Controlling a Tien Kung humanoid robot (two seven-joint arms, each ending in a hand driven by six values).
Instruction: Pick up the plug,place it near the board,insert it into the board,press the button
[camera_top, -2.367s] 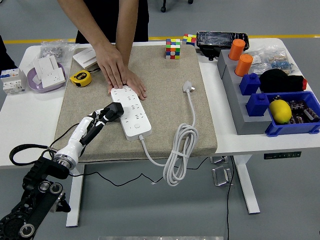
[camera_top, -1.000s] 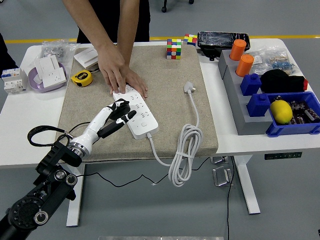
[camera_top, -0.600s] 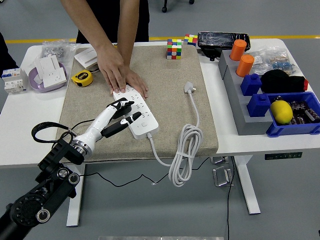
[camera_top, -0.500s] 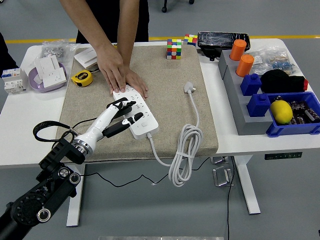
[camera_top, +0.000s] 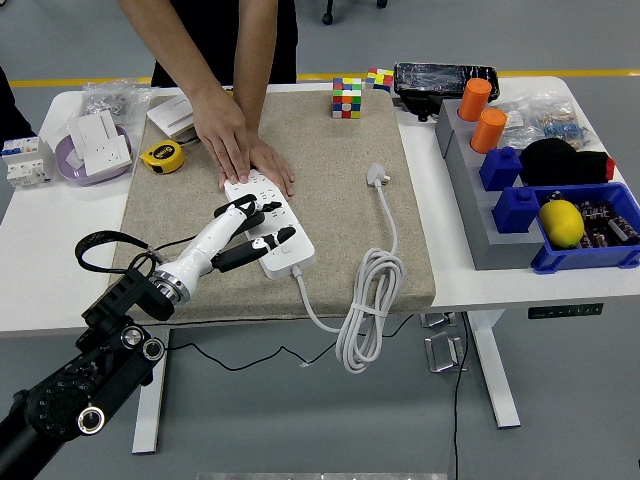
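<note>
Head view, left hand: the left hand (camera_top: 250, 228) lies over the near half of the white power strip (camera_top: 268, 222), fingers apart and extended, gripping nothing; one black fingertip (camera_top: 286, 234) points toward the strip's near end.
Head view, what changed: a moment ago the hand was already open at the strip's left edge; the plug sits on the strip's left side under the hand, and the fingers have shifted and turned a little toward the near end.
Head view, plug: it appears seated in a socket, though the hand partly covers it, so full insertion cannot be confirmed.
Head view, person: a person's hand (camera_top: 232, 140) presses flat on the strip's far end, steadying it on the beige mat (camera_top: 330, 190).
Head view, loose cable: the strip's own white plug (camera_top: 376, 175) lies apart on the mat, right of the strip.
Task meaning: picking, placing and inserting look done; the reach suggests the button press is next.
Right hand: out of view.
</note>
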